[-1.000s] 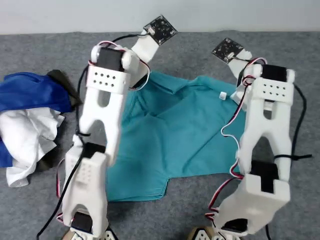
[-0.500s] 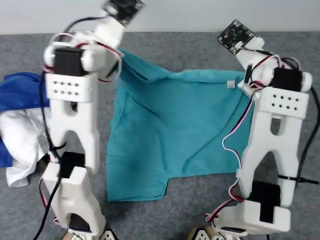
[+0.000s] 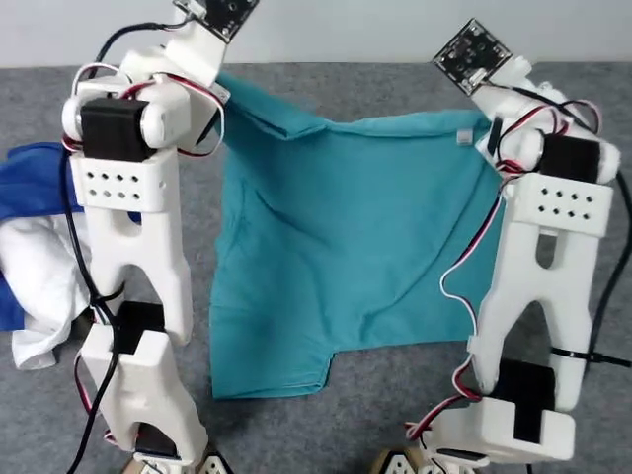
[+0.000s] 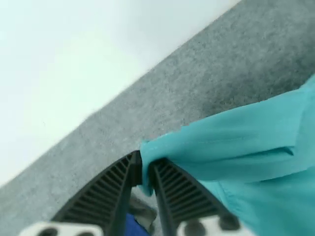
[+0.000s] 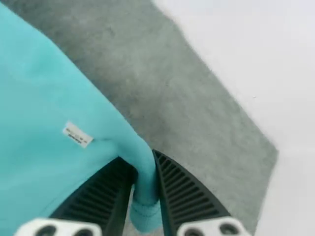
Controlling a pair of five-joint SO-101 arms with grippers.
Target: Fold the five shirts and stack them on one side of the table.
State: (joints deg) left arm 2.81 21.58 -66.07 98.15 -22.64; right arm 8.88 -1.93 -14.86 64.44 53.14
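— Teal shirt (image 3: 346, 257): at which step?
— Spreading flat ahead of the first fold, by judgement. Held up by the far edge, stretched between both arms; near hem flat on the grey felt table (image 3: 395, 425).
— State of the left gripper (image 4: 144, 169)?
— Clenched on a bunched far corner of the teal shirt, with fabric pinched between the ribbed jaws.
— And the right gripper (image 5: 142, 182)?
— Likewise clamped, on the opposite far corner, near the white label (image 5: 78, 135).
— Location of the other garments?
— Heaped on the left-arm side of the table: blue shirt (image 3: 39, 168) and white shirt (image 3: 44, 267), crumpled together and unfolded. Cannot tell how many in the heap.
— Next move?
— Probably as follows. Lower both corners together, level, under light tension. Set the far edge down without slack, then let go. Check the crease near the left-arm corner and smooth it before folding. Avoid uneven pull: risk of dragging the near hem out of square.
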